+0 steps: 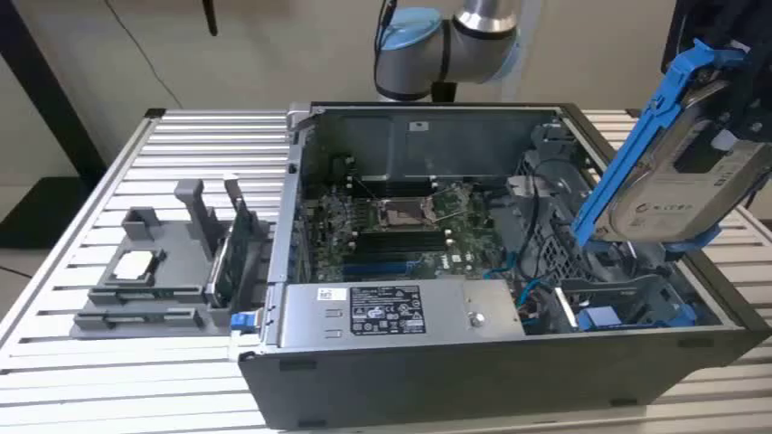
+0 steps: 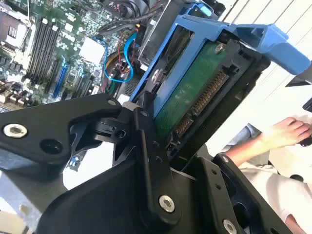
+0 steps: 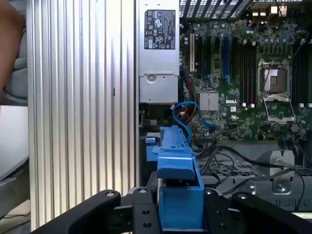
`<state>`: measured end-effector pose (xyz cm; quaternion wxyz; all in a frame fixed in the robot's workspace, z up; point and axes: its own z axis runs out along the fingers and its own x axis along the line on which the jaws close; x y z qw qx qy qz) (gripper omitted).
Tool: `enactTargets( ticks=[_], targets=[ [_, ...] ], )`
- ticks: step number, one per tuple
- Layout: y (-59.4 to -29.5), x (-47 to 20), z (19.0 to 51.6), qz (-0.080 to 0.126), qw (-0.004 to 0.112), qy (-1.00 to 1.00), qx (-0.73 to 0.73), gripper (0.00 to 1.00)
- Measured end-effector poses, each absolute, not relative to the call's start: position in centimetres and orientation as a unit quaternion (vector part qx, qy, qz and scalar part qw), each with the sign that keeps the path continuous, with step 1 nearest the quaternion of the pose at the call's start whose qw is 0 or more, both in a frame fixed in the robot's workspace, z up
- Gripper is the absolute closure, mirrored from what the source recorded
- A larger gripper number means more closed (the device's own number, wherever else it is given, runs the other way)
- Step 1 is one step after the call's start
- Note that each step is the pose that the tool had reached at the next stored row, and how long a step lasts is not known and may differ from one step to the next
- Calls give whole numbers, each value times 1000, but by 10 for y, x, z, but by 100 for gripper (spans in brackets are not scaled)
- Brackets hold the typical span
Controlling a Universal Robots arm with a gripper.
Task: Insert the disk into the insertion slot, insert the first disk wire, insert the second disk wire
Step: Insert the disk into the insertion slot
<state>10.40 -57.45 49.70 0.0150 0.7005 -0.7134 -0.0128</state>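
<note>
The gripper (image 3: 181, 209) is clamping the disk (image 1: 682, 176) by its blue carrier, holding it tilted in the air above the open case (image 1: 483, 371), over the slot (image 1: 621, 303) at the exterior view's right.

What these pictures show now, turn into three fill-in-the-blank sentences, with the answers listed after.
1. A ____ plastic carrier frames the disk.
2. The tool grips the disk, tilted, ____ the open computer case.
3. The insertion slot, without the disk, lies at the case's end on the exterior view's ____.
Missing words: blue; above; right.
</note>
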Motion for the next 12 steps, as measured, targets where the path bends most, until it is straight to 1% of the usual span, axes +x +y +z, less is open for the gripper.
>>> enactTargets(
  ticks=[12],
  targets=[
    [-575,104,497,-13,15,-713,701,67]
  ],
)
